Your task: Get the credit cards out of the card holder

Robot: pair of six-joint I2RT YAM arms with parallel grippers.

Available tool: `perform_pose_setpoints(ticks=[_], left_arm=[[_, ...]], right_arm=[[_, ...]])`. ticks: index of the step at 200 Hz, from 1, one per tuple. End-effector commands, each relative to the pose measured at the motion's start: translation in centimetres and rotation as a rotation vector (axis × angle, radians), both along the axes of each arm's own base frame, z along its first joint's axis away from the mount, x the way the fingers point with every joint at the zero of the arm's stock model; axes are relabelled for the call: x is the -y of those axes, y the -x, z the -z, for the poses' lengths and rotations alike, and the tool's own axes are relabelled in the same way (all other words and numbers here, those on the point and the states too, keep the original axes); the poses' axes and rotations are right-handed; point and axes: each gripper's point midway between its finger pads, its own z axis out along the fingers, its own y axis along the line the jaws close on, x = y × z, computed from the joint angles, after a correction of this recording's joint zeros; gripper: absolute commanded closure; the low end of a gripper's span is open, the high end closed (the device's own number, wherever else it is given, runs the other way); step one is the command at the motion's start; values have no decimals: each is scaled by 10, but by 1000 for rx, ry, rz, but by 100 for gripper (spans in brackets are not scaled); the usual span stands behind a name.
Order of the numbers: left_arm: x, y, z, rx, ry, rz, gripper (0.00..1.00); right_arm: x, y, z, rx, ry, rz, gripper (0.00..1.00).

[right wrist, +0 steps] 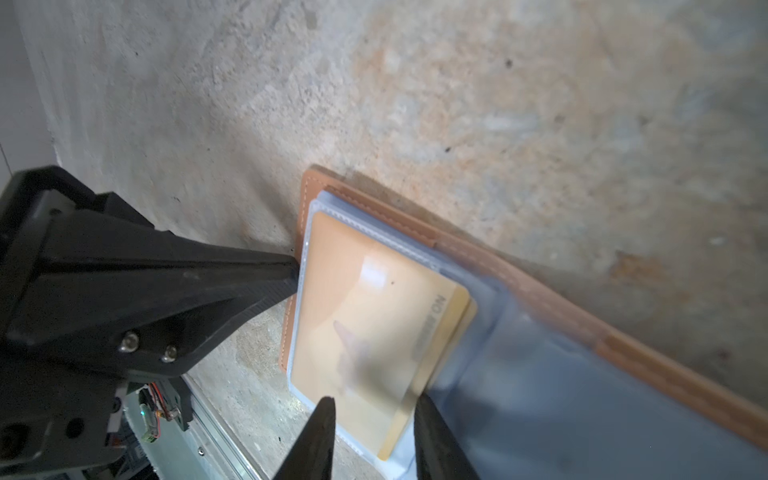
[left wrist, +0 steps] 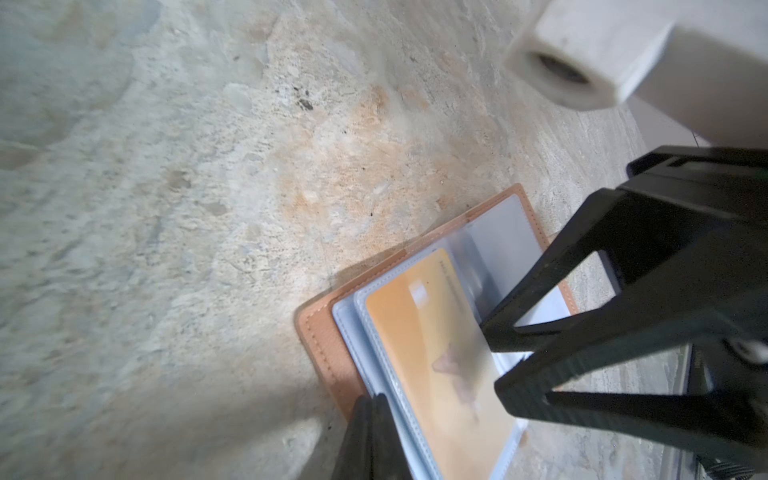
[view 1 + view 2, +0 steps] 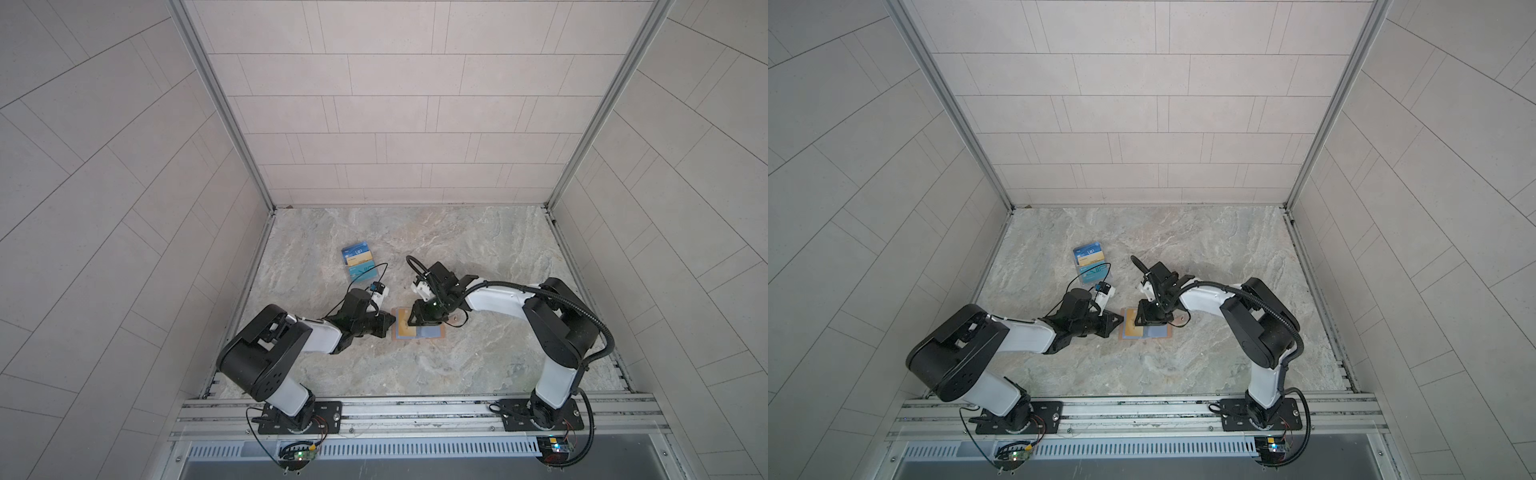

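The card holder [image 1: 519, 274] lies open and flat near the middle of the worktop [image 3: 498, 257], a little toward its front edge. A gold credit card [image 1: 365, 324] sits in a clear sleeve on the left page, one end apparently poking out toward the fold.

The right gripper [image 1: 374, 403] hangs over that end with jaws partly parted and nothing clearly pinched. The left gripper [image 2: 370, 401], jaws closed and empty, presses its tip on the holder's left edge.

The risk, on this evidence, is slip. The sleeve looks slick, so fingertips could skate off, or drag the page up with the card inside. If the left tip slides off the leather, the whole holder may follow the pull.

A pile of loose cards [image 3: 359, 262] lies well apart, nearer the worktop's left edge and further back.

The worktop is marble-patterned grey and tan. Pale tiled walls enclose three sides, with metal posts at the rear corners and a rail along the front.
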Motion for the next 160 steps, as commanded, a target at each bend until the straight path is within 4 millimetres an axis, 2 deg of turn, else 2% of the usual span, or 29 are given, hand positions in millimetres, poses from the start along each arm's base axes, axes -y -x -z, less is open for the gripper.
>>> perform_pose_setpoints(ticks=[1,44,101,132,160], left_arm=[[-5,21,11,-70,-9,17,100],[-2,32,5,-76,26,58,100],[0,30,10,-83,13,71,100],[-5,24,3,-55,9,23,100],[-4,21,-11,-23,29,17,100]], right_arm=[[2,1,12,-56,-12,59,64],[0,-3,9,-86,-50,86,64],[-6,1,6,-109,-90,66,64],[3,1,2,-67,-49,70,65],[13,-1,-1,-22,-4,74,64]])
